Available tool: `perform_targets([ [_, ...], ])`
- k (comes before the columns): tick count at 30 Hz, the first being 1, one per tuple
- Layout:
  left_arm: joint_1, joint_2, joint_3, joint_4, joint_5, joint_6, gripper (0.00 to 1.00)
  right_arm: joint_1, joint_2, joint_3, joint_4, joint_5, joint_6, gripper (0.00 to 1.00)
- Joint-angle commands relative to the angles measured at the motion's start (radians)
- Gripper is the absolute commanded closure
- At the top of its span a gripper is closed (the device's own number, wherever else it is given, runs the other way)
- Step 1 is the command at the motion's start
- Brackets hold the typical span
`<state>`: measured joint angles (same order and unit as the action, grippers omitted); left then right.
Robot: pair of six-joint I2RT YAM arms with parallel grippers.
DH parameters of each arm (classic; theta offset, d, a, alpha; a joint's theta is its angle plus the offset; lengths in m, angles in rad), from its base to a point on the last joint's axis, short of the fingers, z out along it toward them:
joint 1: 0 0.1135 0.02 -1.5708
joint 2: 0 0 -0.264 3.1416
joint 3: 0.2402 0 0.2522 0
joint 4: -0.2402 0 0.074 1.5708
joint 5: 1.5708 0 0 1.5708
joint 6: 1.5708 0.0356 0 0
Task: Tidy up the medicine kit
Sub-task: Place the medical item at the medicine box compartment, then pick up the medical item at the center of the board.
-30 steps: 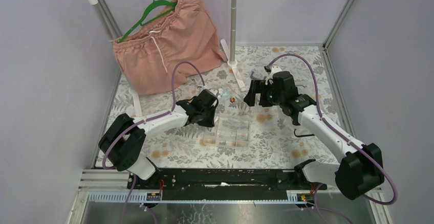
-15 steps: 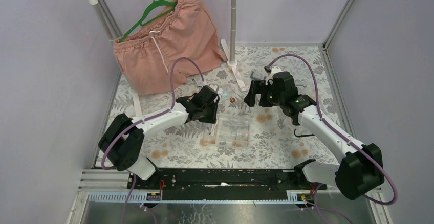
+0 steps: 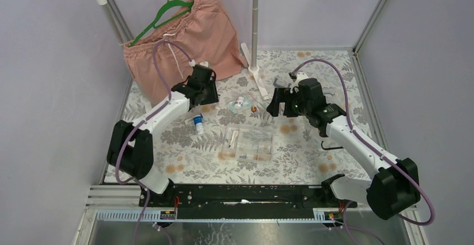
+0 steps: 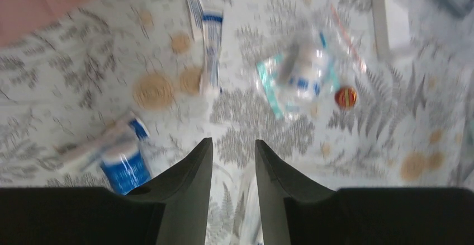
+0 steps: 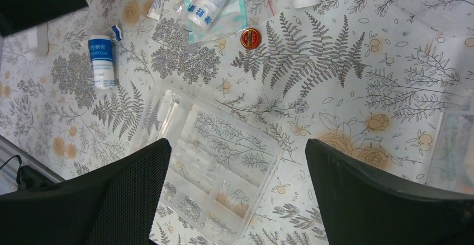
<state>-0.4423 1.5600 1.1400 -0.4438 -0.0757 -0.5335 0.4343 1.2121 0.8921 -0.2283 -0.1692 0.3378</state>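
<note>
With the left claw empty and its jaws only narrowly parted, the small blue-and-white cylindrical bottle lying to the left of it could be knocked rolling away from the clear compartmented plastic box, which sits near the wide-open, empty right claw.

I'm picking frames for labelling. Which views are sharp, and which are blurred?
Left wrist view: smeared blur, so the blue-labelled bottle and the small red round item have soft edges and the print is unreadable. Right wrist view: crisp, the dividers of the clear box are distinct. Top view: sharp and evenly lit, with no strong glare.
</note>
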Motion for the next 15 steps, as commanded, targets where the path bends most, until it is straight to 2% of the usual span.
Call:
perform_targets([
  [1, 0.060, 0.088, 0.076, 0.084, -0.026, -0.009, 0.59, 0.006, -0.038, 0.007, 0.008, -0.004, -0.004, 0.00],
  [6, 0.100, 0.203, 0.107, 0.135, -0.019, 0.036, 0.60, 0.006, -0.051, 0.012, -0.007, 0.001, -0.016, 0.00],
  [15, 0.105, 0.343, 0.183, 0.165, -0.009, 0.139, 0.62, 0.005, -0.069, -0.005, -0.007, 0.008, -0.013, 0.00],
])
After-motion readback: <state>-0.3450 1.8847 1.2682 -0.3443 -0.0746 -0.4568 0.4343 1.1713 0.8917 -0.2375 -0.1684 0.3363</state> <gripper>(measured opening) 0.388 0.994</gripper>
